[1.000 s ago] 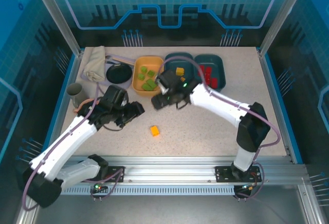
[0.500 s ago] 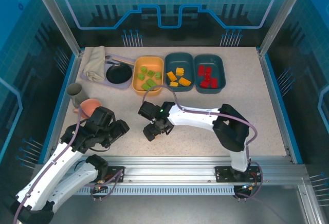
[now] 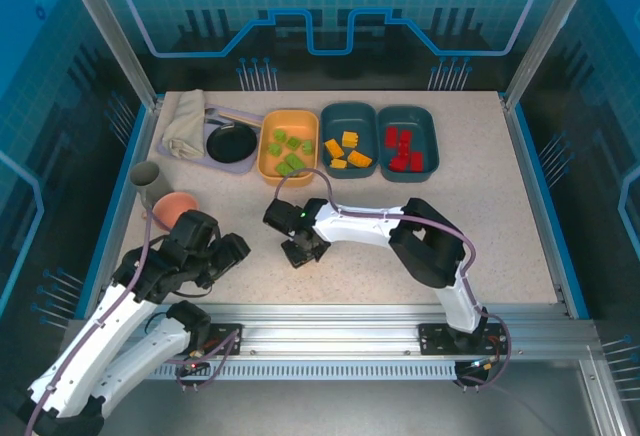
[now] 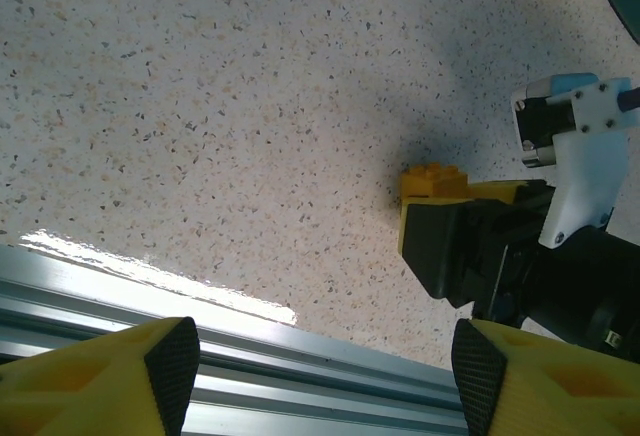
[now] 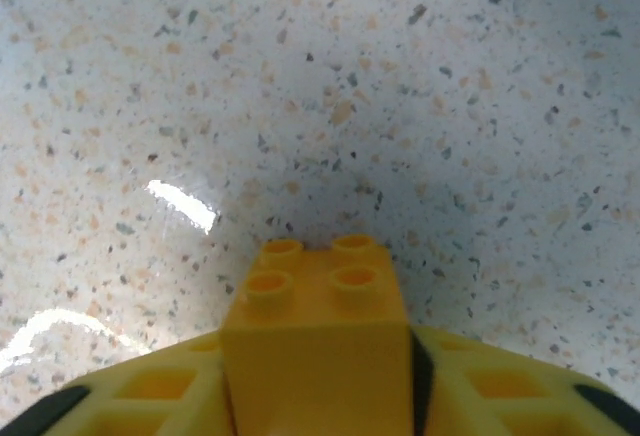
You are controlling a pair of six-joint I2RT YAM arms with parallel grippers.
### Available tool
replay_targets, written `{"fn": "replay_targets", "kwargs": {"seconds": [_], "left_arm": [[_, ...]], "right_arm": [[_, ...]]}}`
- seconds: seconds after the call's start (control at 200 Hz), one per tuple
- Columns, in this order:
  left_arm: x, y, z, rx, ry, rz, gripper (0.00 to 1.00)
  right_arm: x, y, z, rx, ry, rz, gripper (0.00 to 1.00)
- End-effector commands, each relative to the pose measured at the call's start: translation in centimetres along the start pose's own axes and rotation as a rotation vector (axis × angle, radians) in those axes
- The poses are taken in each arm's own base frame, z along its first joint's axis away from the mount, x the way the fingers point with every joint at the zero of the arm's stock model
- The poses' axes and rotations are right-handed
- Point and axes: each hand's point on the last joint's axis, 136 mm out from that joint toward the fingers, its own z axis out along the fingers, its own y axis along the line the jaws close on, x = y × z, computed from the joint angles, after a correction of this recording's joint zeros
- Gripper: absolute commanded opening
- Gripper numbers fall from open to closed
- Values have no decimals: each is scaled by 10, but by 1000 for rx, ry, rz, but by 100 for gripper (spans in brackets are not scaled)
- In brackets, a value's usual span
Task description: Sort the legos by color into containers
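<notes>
Front-centre of the bench (image 3: 500, 226), well short of the tubs: one orange-yellow brick (image 5: 318, 331), four studs, glossy moulded plastic, square-edged. It's clamped between the yellow fingers (image 5: 130, 401) of the right tool (image 3: 305, 249), with both finger faces against its sides. Can't tell if it's resting on the bench or just off it (the left wrist view shows it low, with its shadow right beside it).

Left tool (image 3: 232, 251) is released, fingers spread wide. It sits left of the right tool, near the pink bowl (image 3: 178, 206).

Back row, three shallow tubs just beside each other, rounded corners:
- orange-yellow tub (image 3: 264, 151) holds lime green bricks (image 3: 288, 151)
- middle teal tub (image 3: 349, 116) holds orange-yellow bricks (image 3: 348, 151)
- right teal tub (image 3: 428, 131) holds red bricks (image 3: 403, 151)

Room: open bench between the right tool and the tubs, and rightward to the bench's right edge. The near side is tight, with the aluminium rail (image 4: 300, 376) running close to the brick. The left-back corner is crowded with a grey cup (image 3: 146, 181), a black pan (image 3: 231, 142) on a lavender tray (image 3: 243, 165), and a folded cloth (image 3: 185, 121).

Bench surface is speckled stone-fleck, mostly matte, with a few glare patches.
</notes>
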Motion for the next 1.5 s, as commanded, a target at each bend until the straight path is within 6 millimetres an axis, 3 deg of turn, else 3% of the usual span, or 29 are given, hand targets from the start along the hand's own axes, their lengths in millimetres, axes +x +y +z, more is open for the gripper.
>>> {"fn": "replay_targets", "kwargs": {"seconds": [0.0, 0.13, 0.29, 0.5, 0.615, 0.8, 0.81, 0.895, 1.055, 1.18, 1.376, 1.436, 1.496], "left_arm": [[3, 5, 2, -10, 12, -9, 71], [3, -11, 4, 48, 26, 10, 71], [-3, -58, 8, 166, 59, 57, 71], [-30, -121, 23, 227, 48, 117, 74], [-53, -157, 38, 278, 74, 79, 75], [-96, -194, 59, 294, 56, 95, 75], [-98, -195, 61, 294, 55, 98, 75], [-113, -206, 70, 294, 50, 113, 75], [-143, -225, 80, 326, 17, 113, 75], [-155, -236, 85, 331, 11, 121, 75], [-157, -240, 90, 331, 23, 113, 75], [-156, -239, 91, 330, 28, 111, 75], [-156, -238, 92, 327, 31, 111, 75]], "right_arm": [[-11, -5, -2, 14, -12, 18, 29], [-29, -21, -36, 29, -94, 47, 23], [-65, -77, -88, 51, -207, 163, 22], [-121, -158, -108, 102, -278, 304, 21], [-157, -195, -104, 111, -312, 388, 22], [-216, -241, -91, 83, -401, 460, 23], [-217, -243, -81, 83, -386, 464, 23], [-231, -263, -60, 70, -374, 499, 23], [-257, -288, -43, 16, -426, 539, 24], [-268, -303, -33, -13, -470, 567, 27], [-267, -314, -20, -35, -458, 632, 31], [-266, -313, -18, -41, -451, 639, 36], [-265, -313, -18, -46, -444, 647, 48]]}}
